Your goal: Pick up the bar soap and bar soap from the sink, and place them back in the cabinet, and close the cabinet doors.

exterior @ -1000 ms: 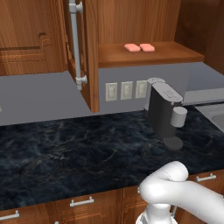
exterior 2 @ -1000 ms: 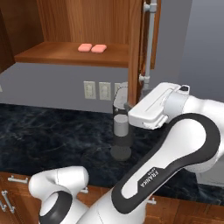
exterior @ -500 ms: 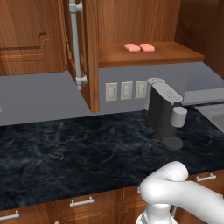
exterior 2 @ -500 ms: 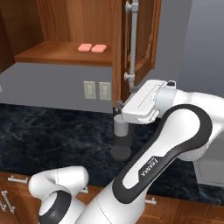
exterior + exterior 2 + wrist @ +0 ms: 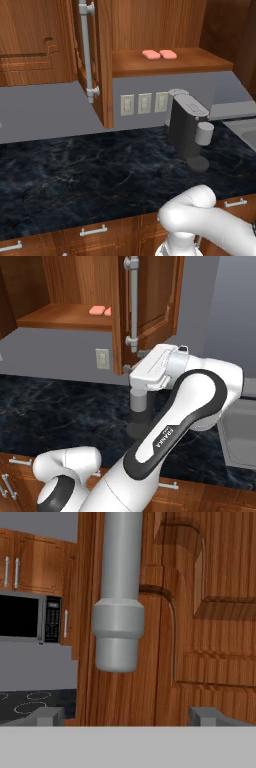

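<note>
Two salmon-pink bar soaps (image 5: 150, 54) (image 5: 168, 54) lie side by side on the wood shelf of the open cabinet (image 5: 195, 62). In the right base view one bar soap (image 5: 96, 310) shows, and the other is partly hidden by the right cabinet door (image 5: 150, 301), which stands half-swung. My gripper (image 5: 127, 717) is open, its fingertips (image 5: 47, 716) wide apart right in front of that door's lower panel, just below the bottom end of its silver bar handle (image 5: 118, 627). The left door (image 5: 102, 60) stands open, edge-on. A strip of the sink (image 5: 240, 431) shows at the right.
A dark coffee machine (image 5: 187, 127) stands on the black marble counter (image 5: 90, 170) under the shelf, close below my hand. Wall outlets (image 5: 144, 103) sit behind it. A microwave (image 5: 25, 617) and stove top (image 5: 25, 702) appear far off in the hand view.
The right cabinet door has swung leftward toward shut in the right base view, and my hand has followed it. It now covers part of the shelf and one soap.
</note>
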